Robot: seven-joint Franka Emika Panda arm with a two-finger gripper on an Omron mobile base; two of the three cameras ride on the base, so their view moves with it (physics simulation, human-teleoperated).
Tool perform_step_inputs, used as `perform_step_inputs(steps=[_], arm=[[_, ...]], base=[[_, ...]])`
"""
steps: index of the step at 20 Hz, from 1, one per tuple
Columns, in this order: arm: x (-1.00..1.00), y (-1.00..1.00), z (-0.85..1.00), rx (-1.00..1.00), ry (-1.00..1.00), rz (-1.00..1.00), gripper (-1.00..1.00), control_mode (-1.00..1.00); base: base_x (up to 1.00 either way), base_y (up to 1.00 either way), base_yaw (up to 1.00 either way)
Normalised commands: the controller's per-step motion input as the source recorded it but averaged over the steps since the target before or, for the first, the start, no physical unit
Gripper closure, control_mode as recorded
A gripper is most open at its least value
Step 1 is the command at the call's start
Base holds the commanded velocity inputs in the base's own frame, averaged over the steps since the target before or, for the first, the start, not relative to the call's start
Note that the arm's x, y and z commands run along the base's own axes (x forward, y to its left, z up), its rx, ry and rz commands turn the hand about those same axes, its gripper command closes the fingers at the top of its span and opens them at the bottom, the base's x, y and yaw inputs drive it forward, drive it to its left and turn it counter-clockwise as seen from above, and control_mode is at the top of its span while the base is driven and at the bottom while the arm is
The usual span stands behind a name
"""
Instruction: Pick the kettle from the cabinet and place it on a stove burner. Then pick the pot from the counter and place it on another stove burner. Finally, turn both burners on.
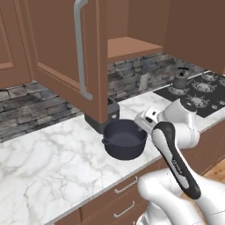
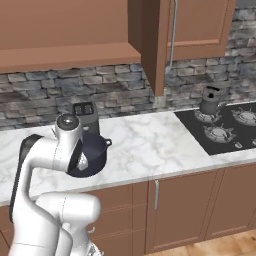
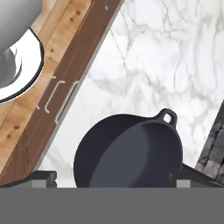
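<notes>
Hand view has the gripper [image 3: 109,177] poised right over the pot [image 3: 129,151], jaws spread wide, one tip either side of it, nothing held. The pot sits near the counter's [image 1: 44,162] front edge; the kettle [image 1: 180,80] is already on a back burner [image 1: 179,91]. Best bet: drop straight down, pinch the rim wall cleanly, lift level.

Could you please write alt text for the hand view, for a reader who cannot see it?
A wide, dark blue-black pot with a small loop side handle sits empty on the white marble counter, right below the open hand. Brown wooden drawers with metal handles run along the counter's edge.
</notes>
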Motion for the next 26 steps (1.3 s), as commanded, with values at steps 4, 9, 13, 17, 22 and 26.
perform_step_inputs(steps=[4, 9, 13, 17, 22, 26], arm=[[0.03, 0.00, -0.05, -0.05, 0.10, -0.05, -1.00, -1.00], [0.15, 0.00, -0.11, -0.05, 0.10, -0.05, -1.00, -1.00], [0.23, -0.03, -0.23, -0.08, 0.09, -0.03, -1.00, -1.00], [0.22, -0.06, -0.29, -0.10, 0.07, -0.02, -1.00, -1.00], [0.28, -0.05, -0.26, -0.07, 0.09, -0.02, -1.00, -1.00], [0.34, 0.00, -0.21, -0.06, 0.06, -0.01, -1.00, -1.00]], base=[[0.00, 0.00, 0.00], [0.00, 0.00, 0.00], [0.00, 0.00, 0.00], [0.00, 0.00, 0.00], [0.00, 0.00, 0.00], [0.00, 0.00, 0.00]])
